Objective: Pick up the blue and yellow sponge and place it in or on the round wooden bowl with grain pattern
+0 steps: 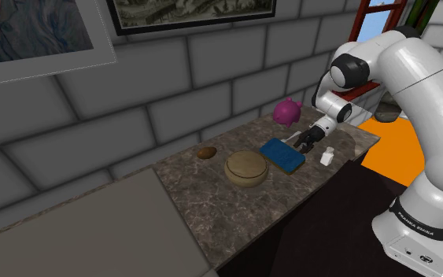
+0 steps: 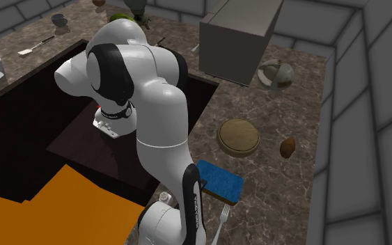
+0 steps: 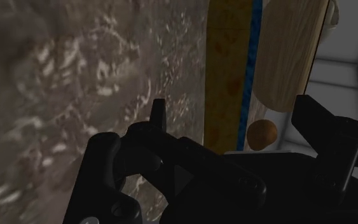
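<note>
In the shoulder view the sponge [image 1: 282, 155] lay flat on the counter [image 1: 212, 208], just beside the claw [image 1: 309, 142] at its 8 o'clock, long axis running 10 to 4. The claw's fingers stood apart, holding nothing. The bowl [image 1: 246, 168] sat just past the sponge.

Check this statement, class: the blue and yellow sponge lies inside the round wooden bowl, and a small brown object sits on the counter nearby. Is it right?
Not quite. The sponge is not inside the bowl; it lies flat on the counter beside it, as the shoulder view shows. The small brown object does sit on the counter nearby.
</note>
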`<state>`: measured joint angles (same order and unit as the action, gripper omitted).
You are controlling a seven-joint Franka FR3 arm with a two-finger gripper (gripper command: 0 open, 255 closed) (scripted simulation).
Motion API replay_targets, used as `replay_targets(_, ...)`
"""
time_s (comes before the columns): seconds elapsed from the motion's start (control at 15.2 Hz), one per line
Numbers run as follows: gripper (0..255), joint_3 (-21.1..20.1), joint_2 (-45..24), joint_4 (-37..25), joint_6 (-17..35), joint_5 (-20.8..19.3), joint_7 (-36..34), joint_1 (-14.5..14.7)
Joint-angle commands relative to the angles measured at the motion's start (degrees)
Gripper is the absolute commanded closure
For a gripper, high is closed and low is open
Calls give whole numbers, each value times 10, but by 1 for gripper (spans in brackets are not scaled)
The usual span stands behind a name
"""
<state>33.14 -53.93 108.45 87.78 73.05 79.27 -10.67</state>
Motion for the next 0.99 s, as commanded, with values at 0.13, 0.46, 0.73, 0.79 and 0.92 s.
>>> replay_targets(0.13,255,0,0,0,0,0,0,0)
replay_targets(0.46,255,0,0,0,0,0,0,0)
replay_targets(0.73,255,0,0,0,0,0,0,0)
replay_targets(0.79,255,3,7,4,-1,-3,-2,2)
replay_targets(0.92,255,9,22,13,-4,-8,-7,7)
